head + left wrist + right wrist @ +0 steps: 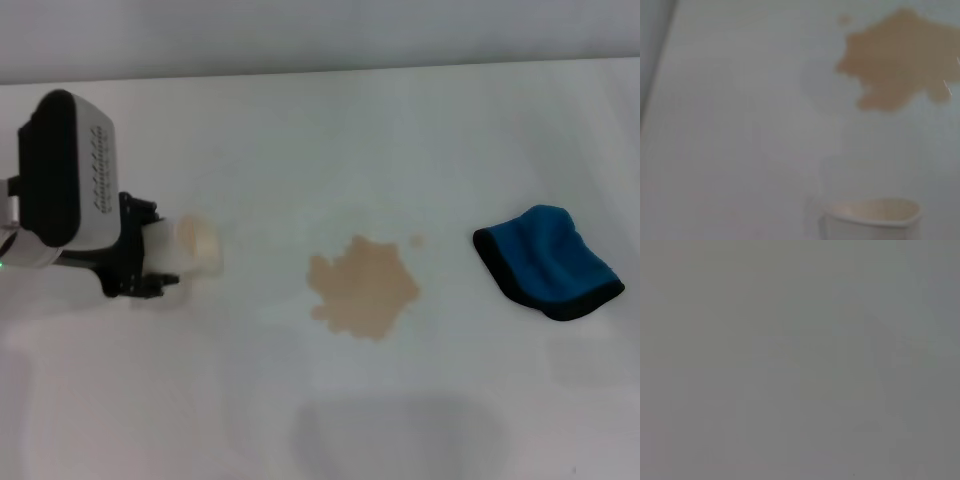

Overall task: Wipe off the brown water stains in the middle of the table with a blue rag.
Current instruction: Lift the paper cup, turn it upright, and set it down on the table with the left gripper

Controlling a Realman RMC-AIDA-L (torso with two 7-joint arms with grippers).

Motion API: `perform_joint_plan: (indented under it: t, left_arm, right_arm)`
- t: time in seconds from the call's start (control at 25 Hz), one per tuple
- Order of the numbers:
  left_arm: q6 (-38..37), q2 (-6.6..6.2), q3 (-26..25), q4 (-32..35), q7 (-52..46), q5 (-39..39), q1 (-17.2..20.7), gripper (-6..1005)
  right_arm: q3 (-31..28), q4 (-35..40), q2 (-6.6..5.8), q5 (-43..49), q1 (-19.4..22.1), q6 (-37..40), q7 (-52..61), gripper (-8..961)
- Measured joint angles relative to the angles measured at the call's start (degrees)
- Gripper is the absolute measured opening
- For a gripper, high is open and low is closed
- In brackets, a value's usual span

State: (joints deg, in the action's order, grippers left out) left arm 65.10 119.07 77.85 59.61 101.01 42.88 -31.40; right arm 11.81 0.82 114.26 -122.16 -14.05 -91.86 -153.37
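Brown water stains (363, 286) mid-table (320, 420), blue rag (547, 260) right, left gripper (150, 258) fingers gripping paper cup (190, 245)

My left arm ends in a bulky wrist housing with a rounded matte-black shell and a pale grey-white side panel (68, 165), and down that panel runs a row of small dark oval slots (vents, by the look of them). A white link continues from it toward the edge of the head view, carrying one tiny green light. Ahead of the housing sits my left gripper's angular black bracketed frame (150, 262), hard-edged, with small openings.
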Motion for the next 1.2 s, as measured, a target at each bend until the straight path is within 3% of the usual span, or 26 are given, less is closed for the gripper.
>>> perform_joint_plan:
  t: [0.24, 0.48, 0.72, 0.92, 1.08, 1.16, 1.2]
  left_arm:
    - [-3.35, -0.12, -0.66, 1.98, 2.94, 11.08, 3.92, 631]
    - [-8.01, 0.04, -0.29, -0.08, 10.24, 28.67, 8.54, 610]
    - [-8.36, 0.09, -0.18, -10.08, 19.96, 48.28, 9.81, 601]
    - [-6.42, 0.11, -0.15, -22.21, 28.47, 66.37, 9.6, 602]
    - [-5.87, 0.14, -0.15, -29.12, 31.88, 72.9, 8.4, 602]
    - [-5.87, 0.14, -0.15, -29.12, 31.88, 72.9, 8.4, 602]
    - [-5.71, 0.3, -0.15, -34.8, 34.56, 75.92, 6.85, 602]
  right_arm:
    - [0.75, 0.62, 0.0, 0.0, 0.18, 0.01, -0.01, 871]
    - [1.37, 1.56, 0.0, 0.0, 0.09, 0.04, -0.05, 871]
    - [1.4, 2.86, 0.03, -0.01, -0.28, 0.82, 0.0, 871]
    - [1.71, 4.12, 0.11, -0.01, -1.04, 1.45, -0.03, 871]
    - [2.05, 4.52, 0.17, -0.01, -1.63, 1.93, -0.49, 871]
    - [2.07, 4.89, 0.2, -0.01, -1.9, 2.05, -0.58, 871]
    - [2.07, 5.1, 0.26, -0.01, -2.06, 2.12, -0.58, 871]
